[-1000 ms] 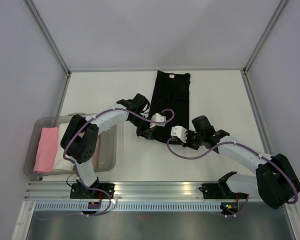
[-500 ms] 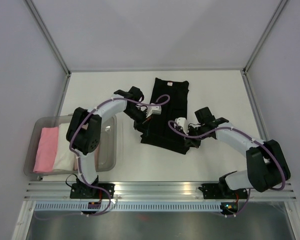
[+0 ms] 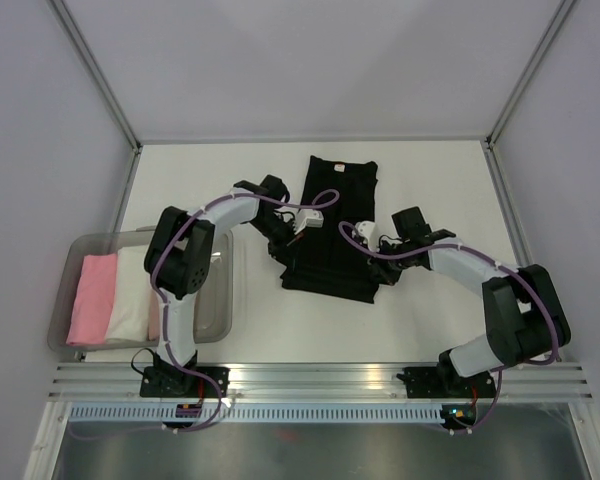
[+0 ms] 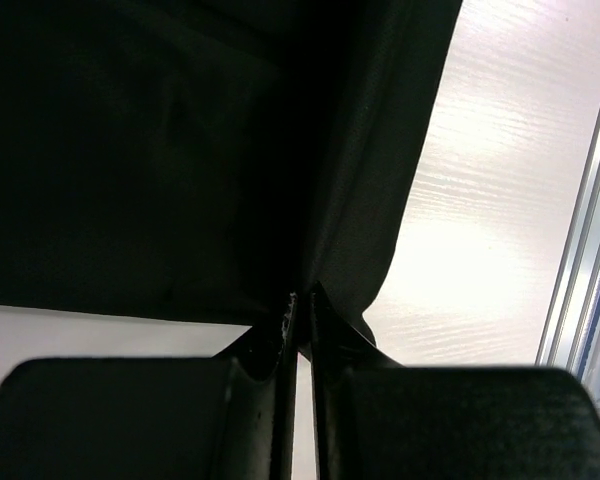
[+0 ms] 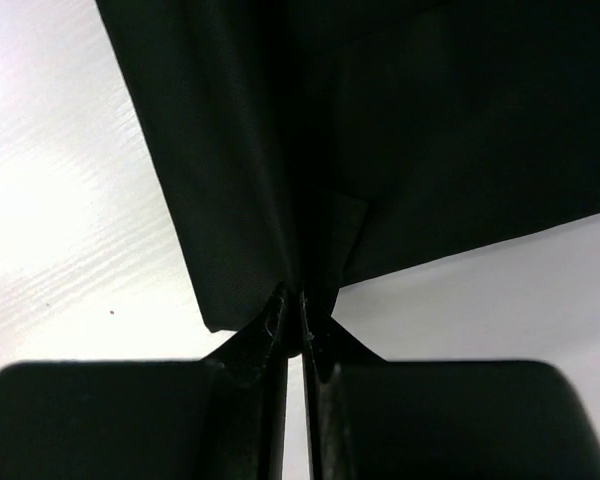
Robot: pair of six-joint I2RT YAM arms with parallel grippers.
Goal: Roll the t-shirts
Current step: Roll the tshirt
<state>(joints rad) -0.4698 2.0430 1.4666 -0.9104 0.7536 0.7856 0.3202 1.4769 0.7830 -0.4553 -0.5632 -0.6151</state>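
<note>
The fingers (image 4: 265, 350) of the left gripper (image 4: 300, 300) were drawn almost together, with only a thin slit between them. Their tips pinched a folded edge of the black t-shirt (image 4: 130, 150). From that pinch the cloth spread away over most of the left wrist view, with pale table (image 4: 500, 200) to one side and a metal rail (image 4: 580, 260) at the edge of that view.

The right gripper (image 5: 300, 295) stood the same way. Its 2 fingers were nearly touching, and a fold of the same black cloth ran down into their tips.

From above, we saw the 2 grippers at the near end of the t-shirt, the left one on its left edge and the right one on its right edge. Both arms reached in over the table from the near side. The t-shirt lay lengthwise in the middle of the table, with its collar at the far end.

Well to the left, near the left arm's base, stood a clear plastic bin (image 3: 220, 325). A pink roll (image 3: 92, 298) lay in it, and a white roll (image 3: 135, 295) lay just beside that.
</note>
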